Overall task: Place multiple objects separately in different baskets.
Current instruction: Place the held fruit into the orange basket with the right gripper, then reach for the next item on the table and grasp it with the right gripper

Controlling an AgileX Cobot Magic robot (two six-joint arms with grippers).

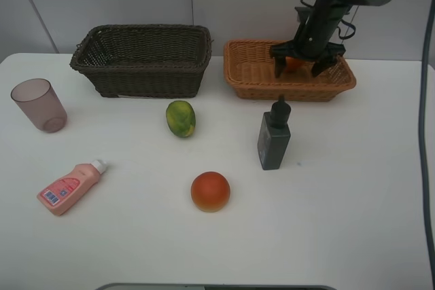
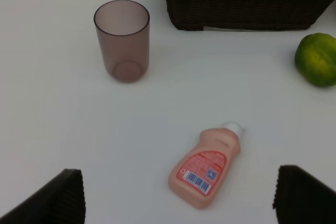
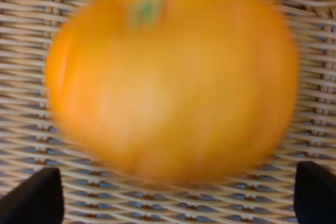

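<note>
Tangerine [image 3: 170, 77]: blurred in the right wrist view, largely hidden behind the right gripper [image 1: 299, 68] in the exterior view. Dark brown basket [image 2: 247, 3] and green-yellow fruit [image 2: 316, 60]: cropped at the left wrist view's edges. Pink bottle [image 2: 206, 166] label: illegible.

A white table [image 1: 353, 188] carries everything. On its far side sit a dark brown wicker basket [image 1: 146, 79] on the left and a light orange-tan wicker basket [image 1: 285, 88] on the right, set apart. A translucent mauve cup [image 1: 39, 105] stands upright at the far left. A green-yellow oval fruit [image 1: 180, 118] lies just nearer than the dark basket. Right of it a dark grey pump bottle [image 1: 274, 137] stands, apparently upright. A pink white-capped bottle [image 1: 68, 188] lies on its side, near left; a red-orange round fruit [image 1: 210, 191] rests near centre.
</note>
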